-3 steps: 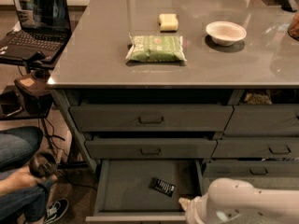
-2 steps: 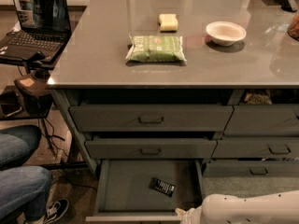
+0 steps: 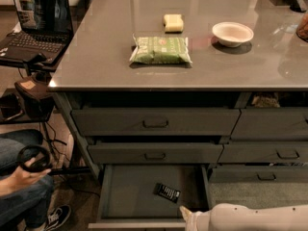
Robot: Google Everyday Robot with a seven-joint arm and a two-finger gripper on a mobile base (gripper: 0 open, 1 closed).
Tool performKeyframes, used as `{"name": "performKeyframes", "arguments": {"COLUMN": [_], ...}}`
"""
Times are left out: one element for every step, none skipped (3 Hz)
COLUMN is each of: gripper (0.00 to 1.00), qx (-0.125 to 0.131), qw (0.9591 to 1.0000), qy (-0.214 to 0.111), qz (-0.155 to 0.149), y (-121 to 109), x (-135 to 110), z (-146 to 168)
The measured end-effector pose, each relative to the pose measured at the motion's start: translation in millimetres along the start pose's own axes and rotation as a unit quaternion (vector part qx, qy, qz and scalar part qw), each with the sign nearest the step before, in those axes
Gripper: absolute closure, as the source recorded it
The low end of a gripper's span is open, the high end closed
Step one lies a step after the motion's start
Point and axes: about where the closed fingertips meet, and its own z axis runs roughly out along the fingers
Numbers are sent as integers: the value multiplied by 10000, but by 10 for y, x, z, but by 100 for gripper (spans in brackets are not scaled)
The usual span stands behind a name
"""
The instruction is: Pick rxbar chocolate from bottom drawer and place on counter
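Note:
The rxbar chocolate (image 3: 167,192), a small black bar with pale lettering, lies flat on the floor of the open bottom drawer (image 3: 126,196), right of its middle. The glossy grey counter (image 3: 96,57) spans the top of the view above the drawer stack. My white arm comes in from the lower right corner, and my gripper (image 3: 184,212) is only a pale tip at the drawer's front right, a little in front of and to the right of the bar, not touching it.
On the counter lie a green packet (image 3: 160,50), a yellow block (image 3: 173,22) and a white bowl (image 3: 232,33). Two closed handled drawers (image 3: 155,123) sit above the open one. A laptop (image 3: 37,20) stands left; a seated person's hand with a controller (image 3: 32,159) is lower left.
My arm has shifted left along the bottom edge and sunk lower in view, bringing the gripper tip nearer the drawer's front right. The person's hand has moved at the left. The bar has not moved.

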Motion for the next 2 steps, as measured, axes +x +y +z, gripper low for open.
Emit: {"name": "performKeyframes", "arguments": {"gripper": [0,0], "qx": [855,1008], "qw": [9929,9907], "qy": [-817,-917], "qz": [-82,-61], "y": [-535,-646], "x": [-388,-434], "z": [-127,-211]}}
